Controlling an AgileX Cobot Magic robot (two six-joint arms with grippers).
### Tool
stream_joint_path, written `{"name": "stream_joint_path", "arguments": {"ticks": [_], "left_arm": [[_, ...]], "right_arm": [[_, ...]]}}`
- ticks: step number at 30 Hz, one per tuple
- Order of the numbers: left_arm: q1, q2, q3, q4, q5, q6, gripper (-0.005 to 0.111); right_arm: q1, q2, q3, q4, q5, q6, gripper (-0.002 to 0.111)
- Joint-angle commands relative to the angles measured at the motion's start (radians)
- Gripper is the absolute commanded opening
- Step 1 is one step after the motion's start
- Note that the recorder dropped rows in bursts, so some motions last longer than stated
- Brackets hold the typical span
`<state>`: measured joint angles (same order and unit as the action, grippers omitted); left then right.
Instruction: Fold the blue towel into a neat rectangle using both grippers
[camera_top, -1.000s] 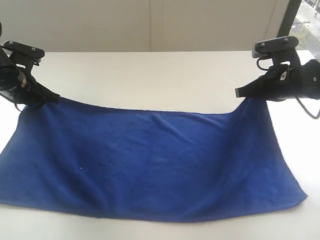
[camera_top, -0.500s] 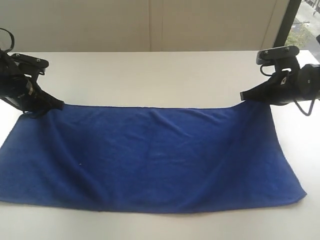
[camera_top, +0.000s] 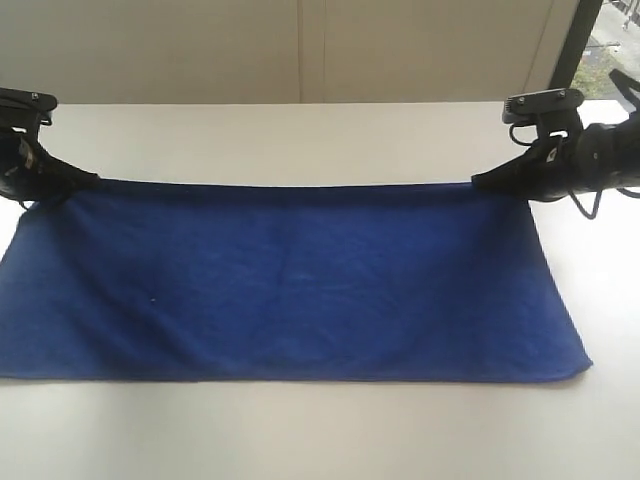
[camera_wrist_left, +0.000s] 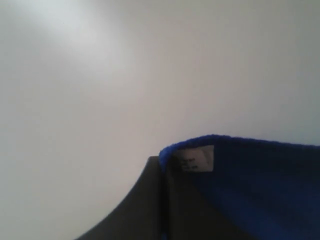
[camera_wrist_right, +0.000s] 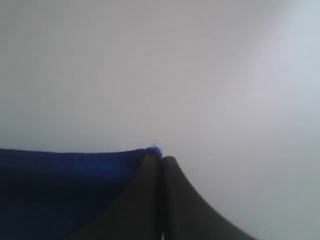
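One blue towel (camera_top: 290, 285), spread on the white worktop (camera_top: 300, 135), long side running left to right. Near edge lies flat on the surface. Far edge is drawn into a nearly straight line between the two arms. Cannot tell whether that edge touches the worktop or sits just above it.

At the far left corner, the left gripper (camera_top: 88, 181) has its jaws pressed together with the cloth pinched between them. The wrist view on that side shows dark fingers (camera_wrist_left: 145, 210) closed to a thin seam and the towel corner folded over the tip. A small white label (camera_wrist_left: 196, 159) sits just beside the seam, its print too blurred to read.

At the far right corner, the right gripper (camera_top: 482, 183) is likewise clamped on the cloth. Its wrist view shows the jaws meeting, a tuft of blue at the tip, and the towel running off to one side.

Faint creases cross the middle of the towel. Small pale speck (camera_top: 152, 298) on the left half. Pale wall (camera_top: 300, 50) behind the worktop.
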<state>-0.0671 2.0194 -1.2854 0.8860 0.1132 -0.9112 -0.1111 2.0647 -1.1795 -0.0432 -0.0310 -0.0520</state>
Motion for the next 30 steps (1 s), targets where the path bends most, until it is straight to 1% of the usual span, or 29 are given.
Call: {"name": "stream_joint_path", "arguments": {"ticks": [1,3,4,6,7,9,10,12,14,18,20,21,22,23,24,25,26,27,28,30], "left_arm": [[0.006,-0.004,-0.002,0.003,-0.030,-0.013,0.000],[0.006,-0.004,-0.002,0.003,-0.036,-0.017,0.001],[0.006,-0.004,-0.002,0.003,-0.036,-0.017,0.004],[0.006,-0.004,-0.002,0.003,-0.036,-0.017,0.015],[0.006,-0.004,-0.002,0.003,-0.036,-0.017,0.021],[0.006,-0.004,-0.002,0.003,-0.036,-0.017,0.038],[0.006,-0.004,-0.002,0.003,-0.038,-0.017,0.046],[0.006,-0.004,-0.002,0.003,-0.038,-0.017,0.056],[0.006,-0.004,-0.002,0.003,-0.029,-0.017,0.059],[0.006,-0.029,-0.008,0.005,0.045,-0.014,0.059],[0.006,-0.062,-0.010,0.005,0.091,-0.005,0.059],[0.006,-0.101,-0.010,0.005,0.140,0.007,0.058],[0.006,-0.119,-0.010,0.002,0.159,0.020,0.056],[0.004,-0.161,-0.010,-0.027,0.206,0.060,0.046],[0.004,-0.177,-0.010,-0.051,0.220,0.082,0.039],[0.004,-0.211,-0.008,-0.149,0.241,0.166,0.023],[0.004,-0.225,-0.004,-0.197,0.246,0.214,0.017],[0.004,-0.238,0.001,-0.345,0.260,0.353,0.002],[0.004,-0.240,0.010,-0.485,0.271,0.491,0.000],[0.004,-0.240,0.042,-0.691,0.324,0.706,0.000]], "right_arm": [[-0.011,0.031,-0.023,-0.007,-0.021,0.004,0.000],[-0.011,0.033,-0.023,-0.007,-0.027,0.004,0.000],[-0.011,0.033,-0.023,-0.007,-0.029,0.004,0.000],[-0.011,0.033,-0.023,-0.007,-0.034,0.004,0.003],[-0.011,0.033,-0.023,-0.007,-0.038,0.004,0.007],[-0.011,0.033,-0.023,-0.007,-0.044,0.004,0.018],[-0.011,0.033,-0.023,-0.007,-0.048,0.004,0.026],[-0.011,0.033,-0.023,-0.007,-0.059,0.004,0.041],[-0.011,0.028,-0.026,-0.002,-0.060,0.017,0.052],[-0.011,-0.013,-0.031,0.010,0.012,0.038,0.053],[-0.011,-0.050,-0.031,0.010,0.066,0.038,0.050],[-0.011,-0.090,-0.031,0.010,0.120,0.038,0.041],[-0.011,-0.114,-0.031,0.010,0.152,0.038,0.034],[-0.011,-0.160,-0.031,0.010,0.208,0.038,0.021],[-0.011,-0.179,-0.031,0.010,0.240,0.031,0.014],[-0.011,-0.210,-0.031,0.010,0.298,0.024,0.003],[-0.010,-0.220,-0.031,0.010,0.329,0.015,0.000],[-0.008,-0.228,-0.031,0.010,0.393,-0.003,0.000],[-0.006,-0.230,-0.031,0.017,0.458,-0.005,0.000],[0.000,-0.232,-0.025,0.053,0.601,-0.038,0.000]]}}
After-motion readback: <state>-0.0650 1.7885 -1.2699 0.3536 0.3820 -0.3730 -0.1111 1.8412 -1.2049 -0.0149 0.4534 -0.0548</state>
